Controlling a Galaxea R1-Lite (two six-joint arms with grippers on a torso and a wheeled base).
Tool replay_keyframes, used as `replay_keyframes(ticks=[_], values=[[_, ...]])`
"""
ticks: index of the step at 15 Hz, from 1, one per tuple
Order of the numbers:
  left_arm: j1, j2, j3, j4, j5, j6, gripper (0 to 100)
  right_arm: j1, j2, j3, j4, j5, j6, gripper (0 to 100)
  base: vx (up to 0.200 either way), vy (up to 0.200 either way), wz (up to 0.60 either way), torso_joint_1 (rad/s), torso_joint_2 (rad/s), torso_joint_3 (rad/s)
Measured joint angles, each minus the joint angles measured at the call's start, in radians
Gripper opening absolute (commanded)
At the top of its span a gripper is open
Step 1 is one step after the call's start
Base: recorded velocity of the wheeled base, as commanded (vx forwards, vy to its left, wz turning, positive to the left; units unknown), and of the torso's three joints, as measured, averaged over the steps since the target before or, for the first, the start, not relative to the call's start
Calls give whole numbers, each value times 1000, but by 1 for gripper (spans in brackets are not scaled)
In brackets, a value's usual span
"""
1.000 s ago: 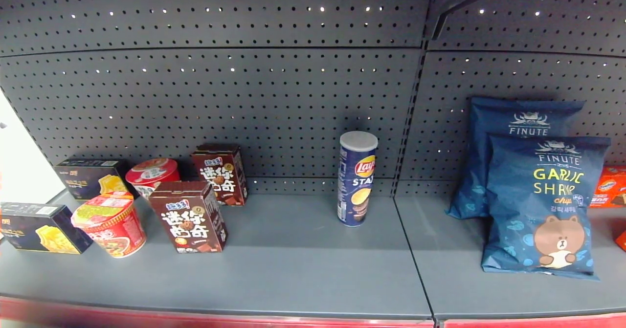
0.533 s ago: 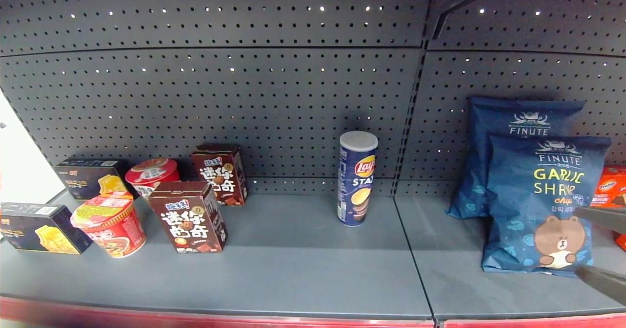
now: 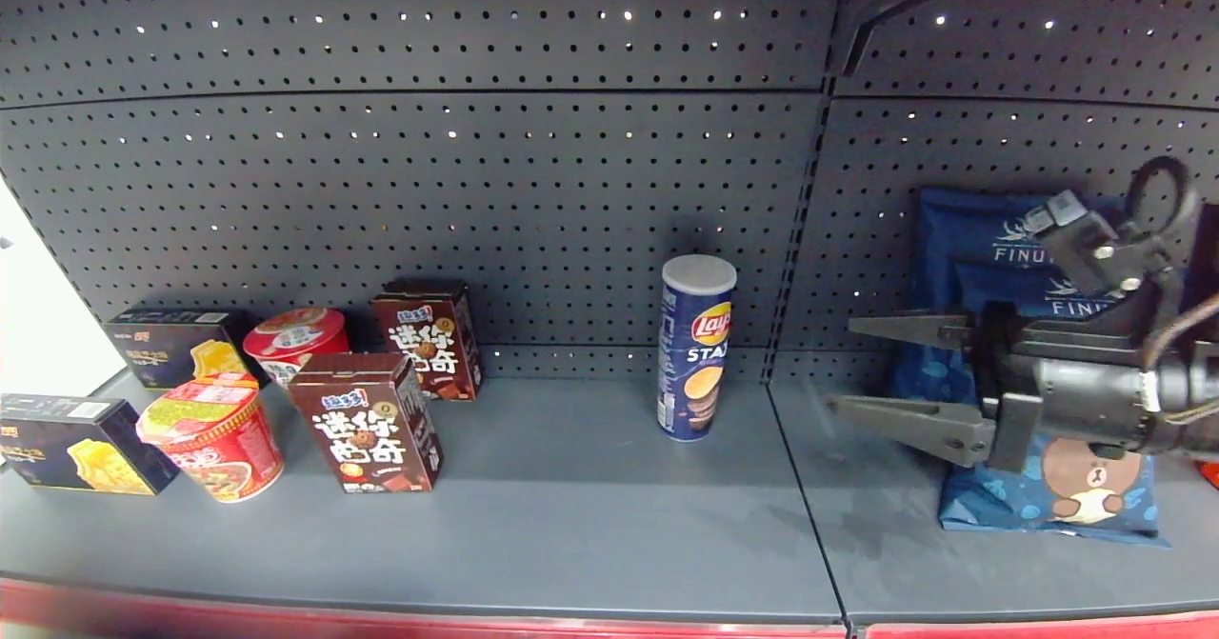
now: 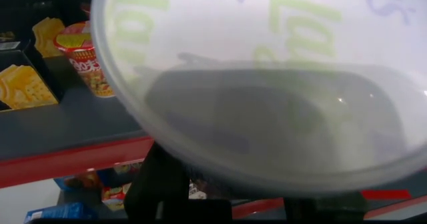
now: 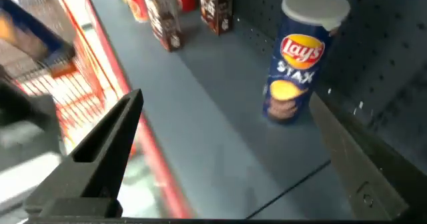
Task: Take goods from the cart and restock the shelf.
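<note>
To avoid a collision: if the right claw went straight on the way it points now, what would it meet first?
Probably the upright chips can; the open right claw points at it across bare shelf.

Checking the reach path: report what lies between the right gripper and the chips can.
Nothing: bare shelf separates the right gripper from the chips can, shown in head view.

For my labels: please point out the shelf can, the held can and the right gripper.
shelf can (image 3: 697,349), head view, label.
held can (image 4: 267,84), left wrist view, lid.
right gripper (image 3: 841,365), head view, between fingers.
</note>
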Motion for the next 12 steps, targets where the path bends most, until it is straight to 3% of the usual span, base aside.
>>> replay_keyframes(ticks=[5,12], values=[[-3,-6,8,4,-3,-20,0,-57,274,-139,-106,158,-36,100,0,0,0,0,0,0],[-6,-21,14,11,-3,-23,0,-43,514,-318,-110,180,-36,100,0,0,0,0,0,0]])
